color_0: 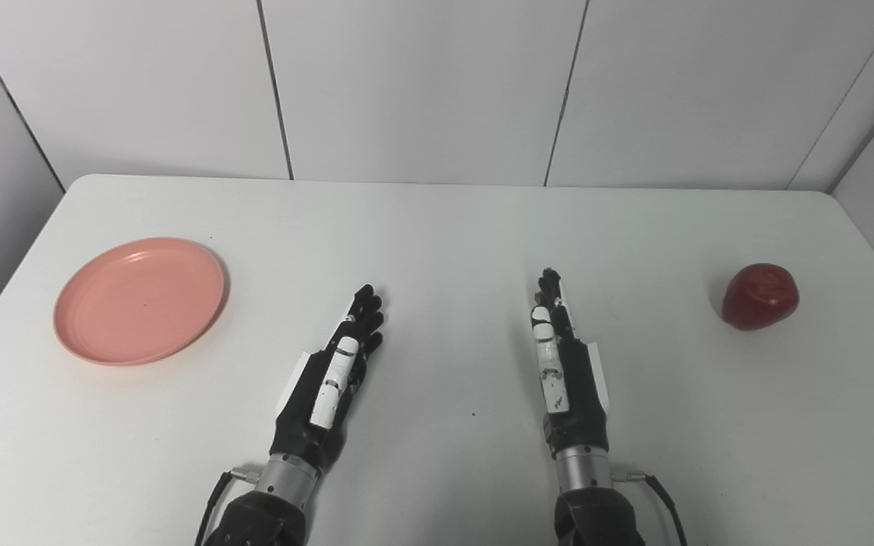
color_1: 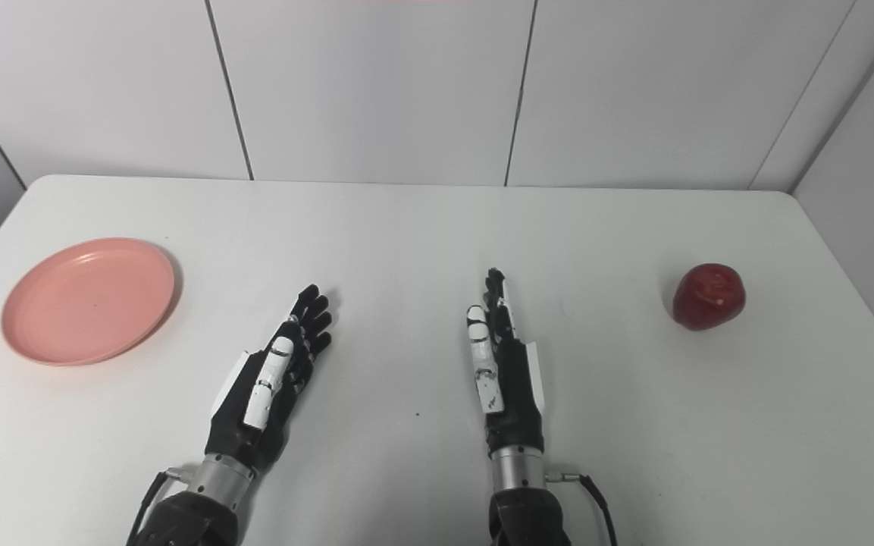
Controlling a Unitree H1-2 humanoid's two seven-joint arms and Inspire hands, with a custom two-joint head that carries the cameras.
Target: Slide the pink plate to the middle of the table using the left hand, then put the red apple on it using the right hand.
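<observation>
You see the round, smooth pink plate (color_0: 139, 300) at frame left and the glossy red apple (color_0: 760, 296) at far right on the matte white table (color_0: 452, 227); your left hand (color_0: 334, 375) and right hand (color_0: 562, 364) lie empty at lower centre, fingers extended.

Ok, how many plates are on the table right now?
1. The pink plate sits empty at the table's left side, left of the left hand. Nothing on the table could hide another.
</observation>
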